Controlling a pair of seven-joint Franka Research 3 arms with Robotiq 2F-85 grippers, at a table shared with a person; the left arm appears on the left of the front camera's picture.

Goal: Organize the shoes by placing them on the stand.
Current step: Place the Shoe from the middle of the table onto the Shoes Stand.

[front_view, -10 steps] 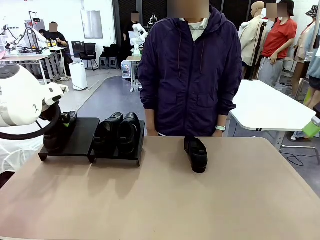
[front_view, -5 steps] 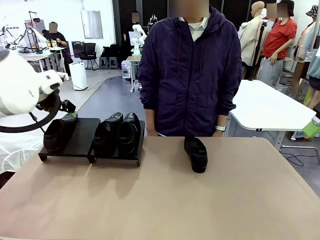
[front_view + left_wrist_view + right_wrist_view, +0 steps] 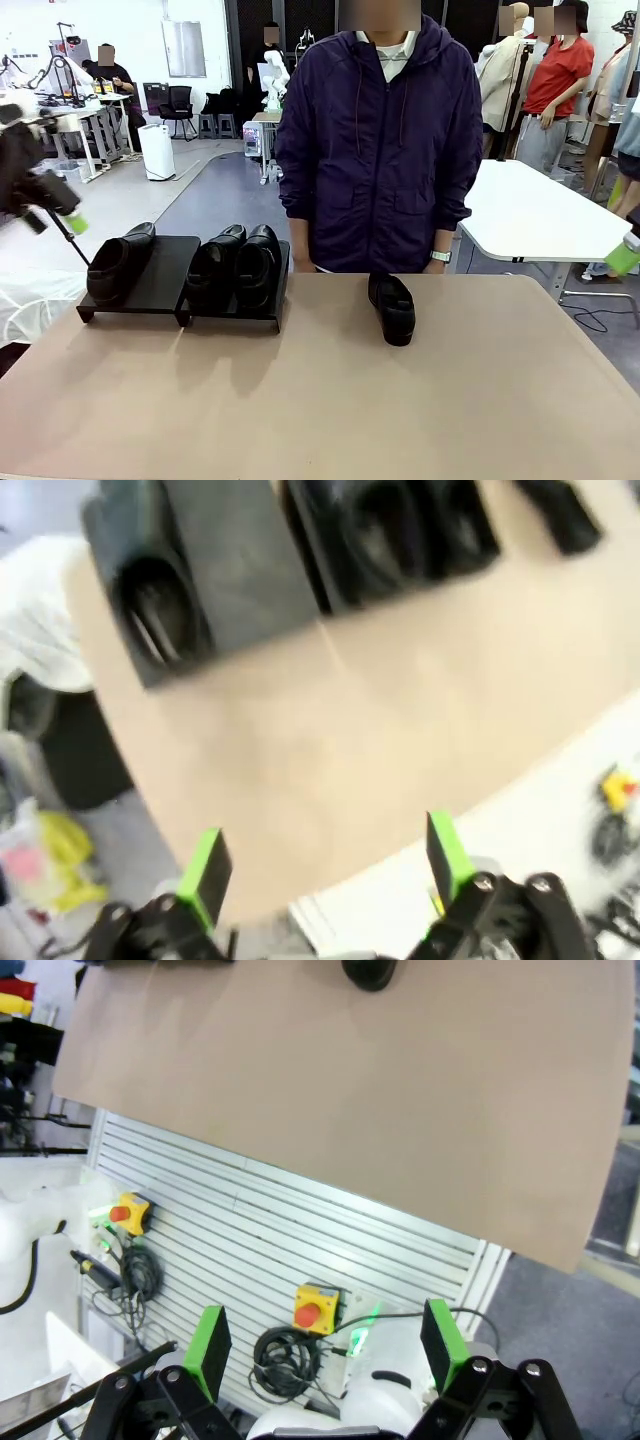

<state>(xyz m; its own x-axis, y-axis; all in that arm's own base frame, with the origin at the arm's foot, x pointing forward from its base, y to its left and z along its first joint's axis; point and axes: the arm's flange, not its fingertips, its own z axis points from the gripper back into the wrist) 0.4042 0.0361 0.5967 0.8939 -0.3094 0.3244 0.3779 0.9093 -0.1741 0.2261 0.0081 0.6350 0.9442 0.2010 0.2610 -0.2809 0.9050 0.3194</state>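
Note:
Three black glossy shoes rest on the stand. One shoe lies on the left platform, and two shoes sit side by side on the right platform. The fourth shoe lies on the beige table in front of the person. My left gripper hangs blurred at the far left, above and left of the stand. In its wrist view the left gripper is open and holds nothing, high over the stand and its shoes. My right gripper is open and empty, off the table's near edge.
A person in a dark purple jacket stands at the far edge, hands low behind the table. The beige tabletop spreads wide in front of the stand. The right wrist view looks down on a slatted base with red stop buttons.
My left gripper has let go of the shoe on the left platform and drawn up and away to the left. The shoe stays on the platform. Nothing else moved.

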